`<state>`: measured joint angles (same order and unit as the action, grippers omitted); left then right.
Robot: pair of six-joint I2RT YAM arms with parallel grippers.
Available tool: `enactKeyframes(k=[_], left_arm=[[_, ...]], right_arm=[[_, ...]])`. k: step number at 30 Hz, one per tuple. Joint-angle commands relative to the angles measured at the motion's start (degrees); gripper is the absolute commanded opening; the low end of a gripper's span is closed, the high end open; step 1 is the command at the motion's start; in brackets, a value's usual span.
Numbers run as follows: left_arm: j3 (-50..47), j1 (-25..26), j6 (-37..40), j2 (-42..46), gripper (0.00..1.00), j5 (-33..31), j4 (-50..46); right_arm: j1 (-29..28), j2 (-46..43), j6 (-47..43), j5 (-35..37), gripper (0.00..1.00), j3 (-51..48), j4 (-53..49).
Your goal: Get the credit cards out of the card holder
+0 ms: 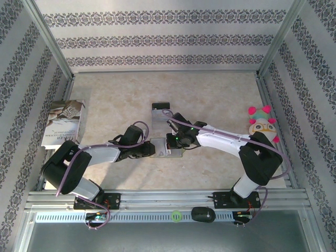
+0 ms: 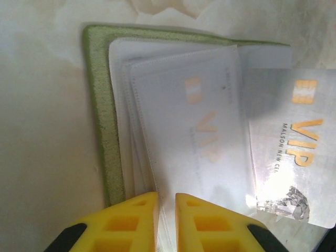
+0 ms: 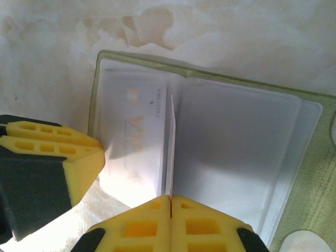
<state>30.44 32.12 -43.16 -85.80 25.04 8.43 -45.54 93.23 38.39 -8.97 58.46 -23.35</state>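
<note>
Robot test cell, laboratory type.
An aluminium frame [image 1: 52, 42] encloses a marble-pattern tabletop [image 1: 210, 89]. Patterned wall panels [image 1: 157, 39] close three sides. The left arm base [image 1: 97, 200] and right arm base [image 1: 236, 199] are bolted to a slotted mounting rail [image 1: 157, 197].

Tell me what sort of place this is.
Probably a robot test cell, not a home: aluminium frame posts, wallpapered panels as walls, and two arms bolted to a rail.
</note>
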Motion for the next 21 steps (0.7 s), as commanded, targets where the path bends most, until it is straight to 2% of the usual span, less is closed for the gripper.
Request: enactKeyframes(k=[1,5,11,16,18,21], left_arm=[[-1.3,-0.5,-0.1,-0.1,0.17,-0.4,-1.0],[-0.9,-0.7,0.1,-0.8,0.17,0.2,-0.9],[-0.5,-0.8,0.4,-0.8,0.17,0.2,-1.4],[-0.4,-1.2,0.6,0.0,0.2,-0.4,-2.3],[-0.3,-1.7,0.8,0.8,0.27,-0.4,-2.6],[0.1,-2.6,1.0,2.9,0.39,-0.2,-2.9]], right_arm=[[-1.1,1.7,-1.0,0.4,0.08,1.0,-0.3],[-1.2,2.7,-0.6,-0.2,0.15,0.7,1.2],[-1.3,4.0,-0.5,-0.2,0.19,0.9,1.9],[-0.8,1.7,-2.2,3.8,0.04,0.9,-0.7],[-0.1,-0.6,-3.1,4.5,0.0,0.3,-1.2],[1.0,-4.6,-5.8,5.2,0.0,-0.4,-0.9]])
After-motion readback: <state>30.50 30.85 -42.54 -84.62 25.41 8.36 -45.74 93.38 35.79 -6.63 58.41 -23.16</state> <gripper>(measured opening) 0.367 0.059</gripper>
